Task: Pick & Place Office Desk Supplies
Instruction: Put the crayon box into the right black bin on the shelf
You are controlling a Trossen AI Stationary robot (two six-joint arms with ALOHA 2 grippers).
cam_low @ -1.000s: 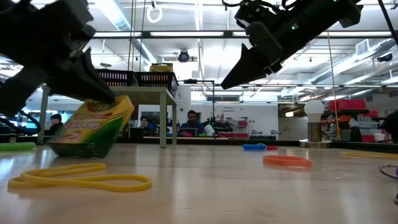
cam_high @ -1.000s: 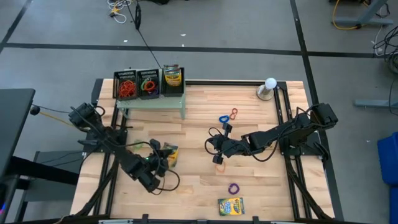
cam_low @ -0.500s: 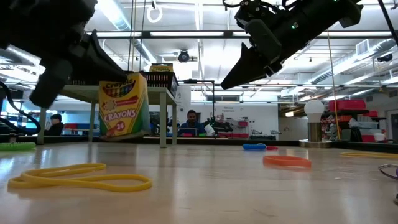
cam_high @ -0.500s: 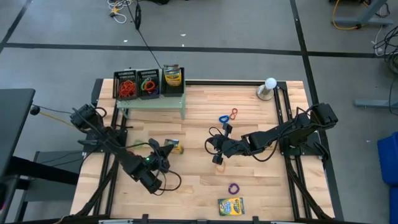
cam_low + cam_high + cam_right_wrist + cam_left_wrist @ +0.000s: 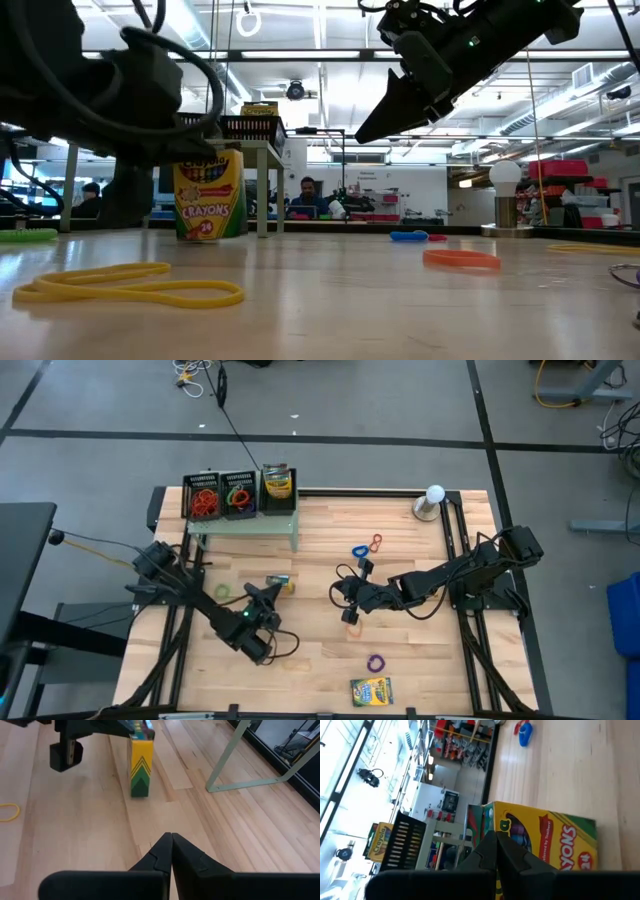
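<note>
- Your work surface (image 5: 420, 660) is a pale wood-plank top in a dark frame, standing on a grey floor crossed by dark tape lines; the low view looks past it into a bright room of shelving, ceiling lights and seated people (image 5: 308, 192).
- At the far edge, a pale green perforated stand (image 5: 245, 526) carries three black mesh trays (image 5: 238, 494): two hold rubber bands, and the third holds a crayon box (image 5: 277, 482).
- A white globe on a grey base (image 5: 431, 502) sits at the far right corner.
- Loose rubber bands dot the planks: blue (image 5: 359, 551) and red (image 5: 376, 542) together, orange (image 5: 351, 630), purple (image 5: 375, 662), green (image 5: 222, 591), and a yellow one (image 5: 128, 284) nearest the low camera.
- A second crayon box (image 5: 371, 690) lies flat near the front edge.
- Your left hand (image 5: 266, 593) reaches in low from the left, fingers pinched together at the top of an upright crayon box (image 5: 209, 195) standing on the planks; whether it grips the box, you cannot tell.
- Your right hand (image 5: 343, 593) hangs above mid-surface, fingers closed to a point and holding nothing.
</note>
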